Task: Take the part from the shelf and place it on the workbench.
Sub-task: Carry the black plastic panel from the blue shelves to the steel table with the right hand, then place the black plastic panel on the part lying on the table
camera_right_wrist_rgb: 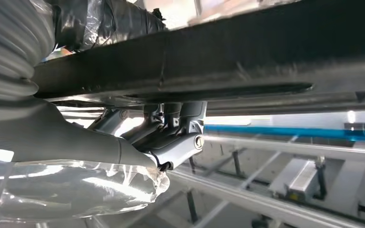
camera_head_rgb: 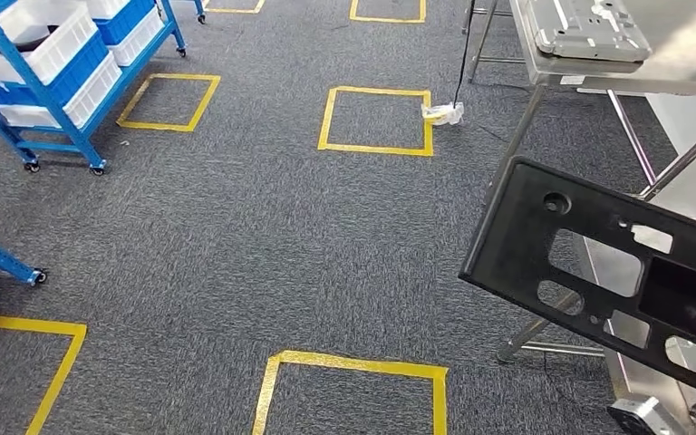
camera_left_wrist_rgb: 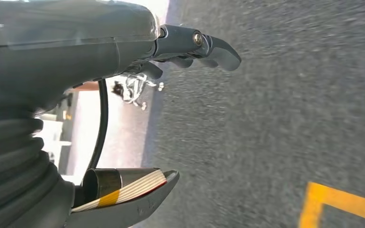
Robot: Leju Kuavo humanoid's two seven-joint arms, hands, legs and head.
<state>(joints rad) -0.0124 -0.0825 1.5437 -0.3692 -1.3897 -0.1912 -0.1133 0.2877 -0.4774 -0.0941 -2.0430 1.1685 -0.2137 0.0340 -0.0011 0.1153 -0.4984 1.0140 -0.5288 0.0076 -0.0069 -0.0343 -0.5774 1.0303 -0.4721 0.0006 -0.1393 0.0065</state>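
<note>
A flat black plastic part [camera_head_rgb: 598, 263] with several cut-outs hangs tilted at the right of the head view, over the carpet beside the steel workbench [camera_head_rgb: 689, 54]. My right hand [camera_right_wrist_rgb: 171, 137] grips it from below; in the right wrist view the part's dark edge [camera_right_wrist_rgb: 218, 61] runs across above the fingers. My right hand's spot in the head view is at the bottom right corner, mostly hidden by the part. My left hand [camera_left_wrist_rgb: 161, 52] hangs over the grey carpet with its fingers apart and nothing in it.
A grey metal part [camera_head_rgb: 589, 27] lies on the workbench top. Blue shelf racks [camera_head_rgb: 54, 72] with white bins stand at the far left, another blue rack foot [camera_head_rgb: 0, 263] nearer. Yellow tape squares [camera_head_rgb: 376, 118] mark the carpet; a cable with a wrapped end [camera_head_rgb: 442, 112] hangs by the bench legs.
</note>
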